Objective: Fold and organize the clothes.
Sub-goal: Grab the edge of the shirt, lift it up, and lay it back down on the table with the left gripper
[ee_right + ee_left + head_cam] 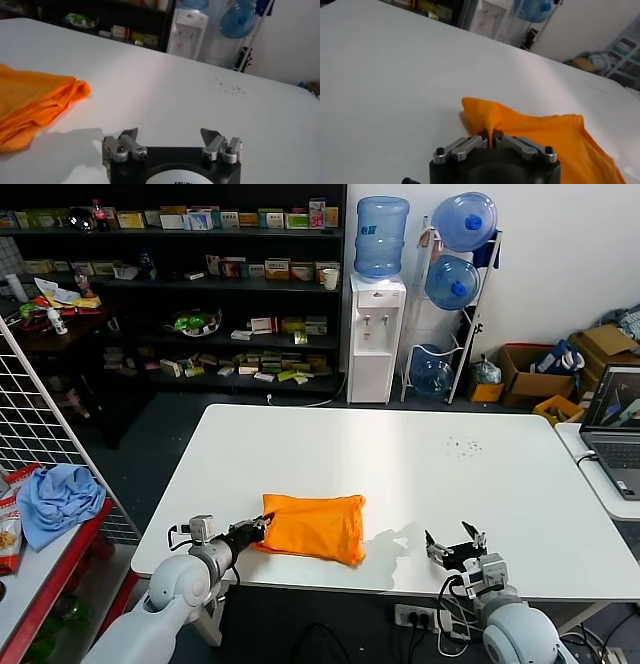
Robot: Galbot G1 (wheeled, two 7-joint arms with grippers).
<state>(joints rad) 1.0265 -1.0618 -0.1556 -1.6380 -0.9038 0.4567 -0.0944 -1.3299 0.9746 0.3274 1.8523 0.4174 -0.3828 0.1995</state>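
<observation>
T-shirt [312, 526]: bright orange, plain, no print showing on the visible side. Surface [400, 464]: white, with a small patch of dark specks [463, 446] toward the far right. Left claw [262, 529]: black body, silver-grey fingers. Right claw [456, 543]: same black and silver. Cloth [58, 499] off to the left: light blue.

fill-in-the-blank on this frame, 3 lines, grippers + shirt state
1. The left gripper is shut on the left edge of the ____ T-shirt.
2. The right gripper hovers over bare table with its fingers ____.
3. The T-shirt lies ____ into a compact bundle near the table's front edge.

Missing words: orange; open; folded
</observation>
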